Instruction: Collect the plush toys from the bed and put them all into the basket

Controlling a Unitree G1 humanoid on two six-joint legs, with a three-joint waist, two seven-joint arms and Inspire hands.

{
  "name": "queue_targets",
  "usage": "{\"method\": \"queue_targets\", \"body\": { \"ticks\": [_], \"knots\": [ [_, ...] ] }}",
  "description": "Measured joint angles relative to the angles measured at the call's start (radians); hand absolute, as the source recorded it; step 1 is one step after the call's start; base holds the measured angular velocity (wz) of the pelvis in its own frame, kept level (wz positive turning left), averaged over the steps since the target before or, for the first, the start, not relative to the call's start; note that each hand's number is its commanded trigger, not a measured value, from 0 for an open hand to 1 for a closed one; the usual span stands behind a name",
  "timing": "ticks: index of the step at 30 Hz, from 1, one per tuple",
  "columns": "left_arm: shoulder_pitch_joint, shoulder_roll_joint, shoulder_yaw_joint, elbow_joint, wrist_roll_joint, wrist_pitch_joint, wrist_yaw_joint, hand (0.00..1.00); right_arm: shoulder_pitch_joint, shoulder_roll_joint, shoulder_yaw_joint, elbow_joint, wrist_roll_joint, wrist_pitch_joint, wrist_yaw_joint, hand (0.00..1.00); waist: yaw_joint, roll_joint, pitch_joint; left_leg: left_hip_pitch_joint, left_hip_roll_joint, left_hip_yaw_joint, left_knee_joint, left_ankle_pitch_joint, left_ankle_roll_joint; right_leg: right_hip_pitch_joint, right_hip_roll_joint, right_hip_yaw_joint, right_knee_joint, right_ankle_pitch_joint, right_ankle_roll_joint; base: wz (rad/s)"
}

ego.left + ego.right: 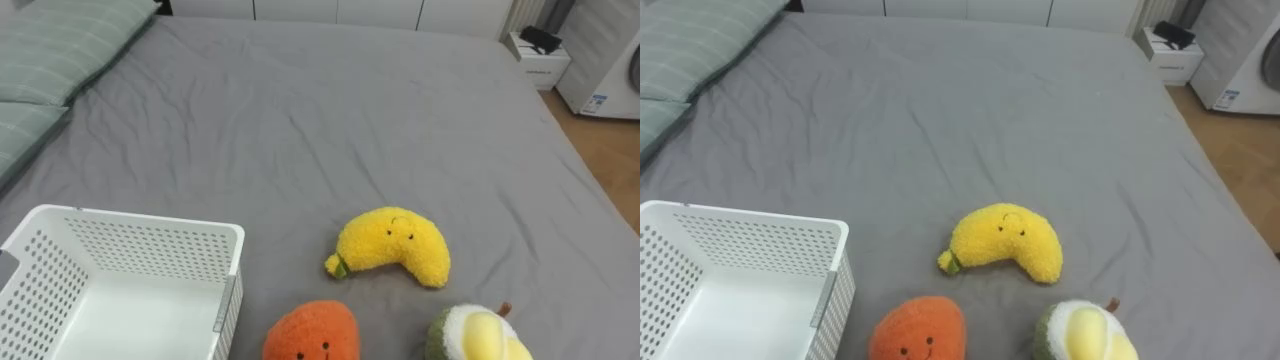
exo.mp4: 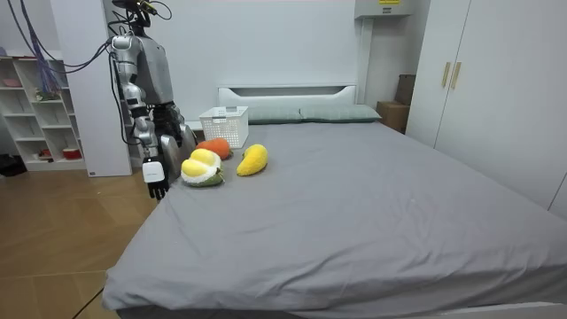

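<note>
the robot's right hand (image 2: pixel 156 175) hangs low at its side on a straight arm, just off the near edge of the bed (image 1: pixel 330 120), fingers pointing loosely at the floor and holding nothing. the robot stands upright against that side of the bed, at the room view's left, facing across the mattress.

three plush toys lie on the grey sheet close to that edge, none of them in a hand. the green-and-yellow toy (image 1: pixel 478 335) is nearest the hanging hand, the orange toy (image 1: pixel 312 335) sits to its left, and the yellow banana toy (image 1: pixel 395 245) lies a little further in, between and beyond the two. they are near one another; i cannot tell whether any of them touch.

one white perforated basket (image 1: pixel 150 250) stands on the bed just left of the orange toy, upright, with nothing in the part that shows.

two striped pillows (image 1: pixel 60 50) lie at the far left by the headboard. past the toys the sheet runs flat and bare to the far edge. off the right corner, on the wooden floor, stand a small white cabinet (image 1: pixel 540 62) and a white appliance (image 1: pixel 610 60).
</note>
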Motion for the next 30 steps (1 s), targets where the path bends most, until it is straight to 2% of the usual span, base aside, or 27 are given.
{"method": "queue_targets", "body": {
  "ticks": [13, 16, 18, 22, 26, 30],
  "knots": [
    [-0.002, 0.000, -0.001, 0.001, 0.002, -0.016, 0.000, 0.00, 0.000, 0.000, -0.002, 0.000, 0.037, -0.005, -0.006, 0.00, -0.002, 0.002, 0.0001, 0.000, 0.000, 0.004, 0.000, 0.000, 0.000, 0.001, 0.000, -0.004, 0.000, 0.000, 0.000, 0.00],
    [-0.001, 0.000, -0.001, 0.002, 0.002, -0.019, -0.001, 0.00, 0.002, 0.001, -0.013, 0.000, 0.056, -0.016, -0.023, 0.00, -0.005, 0.006, 0.0013, -0.001, 0.000, 0.004, 0.000, 0.000, 0.000, 0.000, 0.000, -0.003, 0.000, 0.000, 0.000, 0.00],
    [-0.001, 0.001, 0.000, 0.003, -0.002, -0.033, 0.000, 0.00, 0.003, 0.002, -0.040, 0.000, 0.087, -0.025, -0.032, 0.00, -0.010, 0.003, 0.0055, -0.003, 0.000, 0.003, 0.000, 0.000, 0.000, -0.003, 0.000, -0.004, 0.000, 0.000, 0.000, 0.00],
    [-0.004, 0.006, 0.002, 0.004, -0.003, -0.050, 0.002, 0.00, 0.013, 0.002, -0.059, 0.001, 0.195, -0.047, -0.049, 0.00, -0.020, 0.003, 0.0056, -0.001, 0.000, 0.002, -0.002, 0.000, 0.000, -0.003, 0.000, -0.002, 0.000, 0.000, 0.000, 0.00],
    [0.008, 0.010, 0.029, 0.003, -0.002, -0.056, 0.006, 0.00, 0.038, 0.001, -0.138, -0.026, 0.280, -0.066, -0.083, 0.00, -0.040, -0.005, 0.0046, 0.001, 0.000, 0.002, -0.001, 0.000, 0.000, -0.001, 0.000, -0.001, 0.000, 0.000, 0.000, 0.00],
    [0.012, 0.016, 0.095, 0.003, -0.018, -0.080, 0.010, 0.00, 0.038, -0.006, -0.242, -0.030, 0.344, -0.073, -0.101, 0.00, -0.062, -0.021, 0.0035, 0.002, 0.001, 0.004, 0.000, 0.000, 0.000, -0.002, 0.000, -0.002, -0.001, -0.001, 0.000, 0.00]
  ]
}}
